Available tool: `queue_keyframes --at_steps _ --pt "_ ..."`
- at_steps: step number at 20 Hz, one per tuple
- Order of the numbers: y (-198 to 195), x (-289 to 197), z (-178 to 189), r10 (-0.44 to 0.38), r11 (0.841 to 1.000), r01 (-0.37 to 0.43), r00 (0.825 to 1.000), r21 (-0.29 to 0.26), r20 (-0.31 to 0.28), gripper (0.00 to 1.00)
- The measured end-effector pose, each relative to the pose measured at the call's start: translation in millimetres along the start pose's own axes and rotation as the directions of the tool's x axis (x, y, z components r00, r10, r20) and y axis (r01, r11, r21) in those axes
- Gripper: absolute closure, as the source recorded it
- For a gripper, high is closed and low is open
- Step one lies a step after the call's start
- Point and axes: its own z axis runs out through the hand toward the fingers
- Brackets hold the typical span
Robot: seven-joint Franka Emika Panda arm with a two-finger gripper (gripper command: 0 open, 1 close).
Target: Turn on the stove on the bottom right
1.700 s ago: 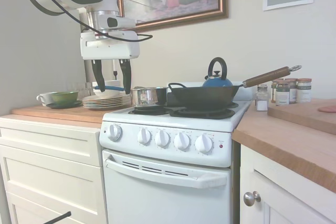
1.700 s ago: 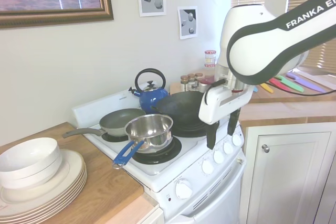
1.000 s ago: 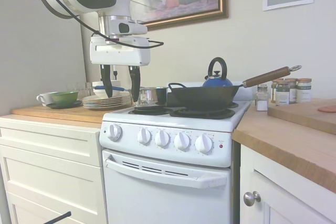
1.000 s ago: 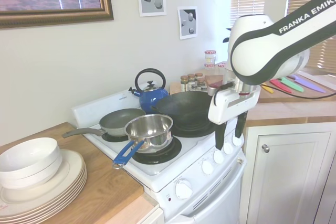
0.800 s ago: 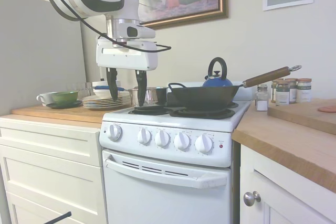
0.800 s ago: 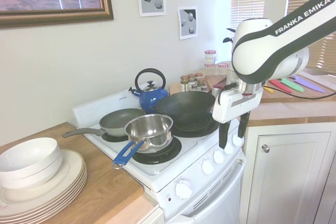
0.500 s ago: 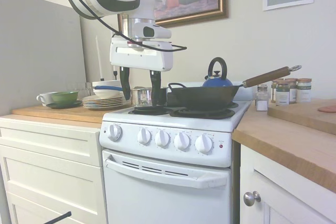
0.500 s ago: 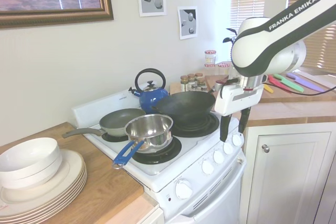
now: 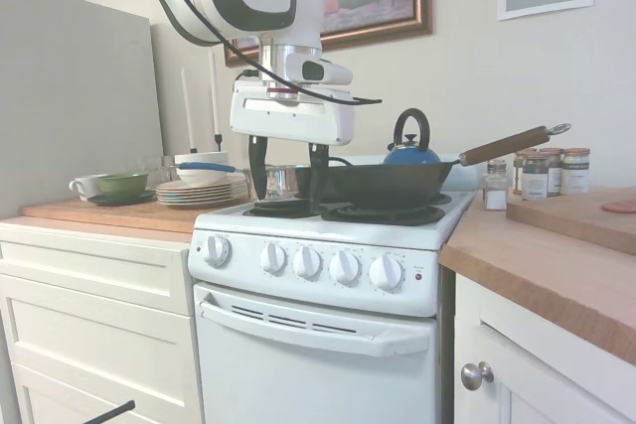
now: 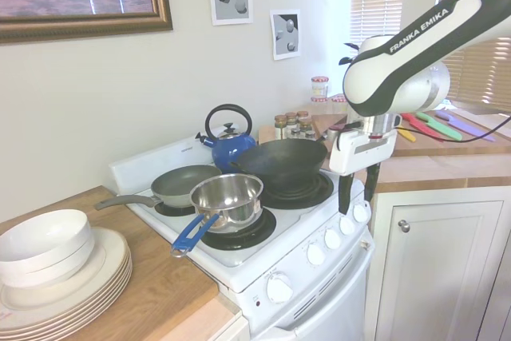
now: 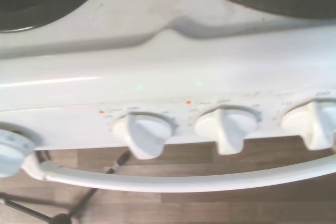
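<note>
The stove (image 9: 298,235) is a narrow white range with a row of five round white knobs (image 9: 307,262) and a small red light (image 9: 418,276) on its front panel. My gripper (image 9: 288,191) hangs open and empty, fingers pointing down, just above the stove's front edge and the knob row. From the other side the gripper (image 10: 356,204) shows close over the knobs (image 10: 333,238) at the stove's right end. The wrist view holds three knobs (image 11: 227,128) from above, part of a larger dial (image 11: 8,153) and the oven-door handle (image 11: 184,181).
On the burners stand a black wok (image 9: 383,183) with a long wooden handle, a blue kettle (image 9: 410,152), a steel saucepan (image 10: 227,196) with a blue handle and a grey frying pan (image 10: 184,184). Stacked plates (image 10: 64,285) sit on the left counter, spice jars (image 9: 544,174) on the right.
The arm has shifted a short way rightward and slightly down along the stove's front, still over the knobs. The gripper stayed open throughout.
</note>
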Motion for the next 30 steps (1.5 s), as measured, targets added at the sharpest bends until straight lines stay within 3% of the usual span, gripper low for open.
queue_keyframes --at_steps 12,30 --pt "19.0 28.4 32.9 -0.032 0.997 0.031 0.999 -0.073 -0.016 1.00" --pt "43.4 79.0 47.4 -0.010 0.993 0.002 0.998 -0.121 -0.067 1.00"
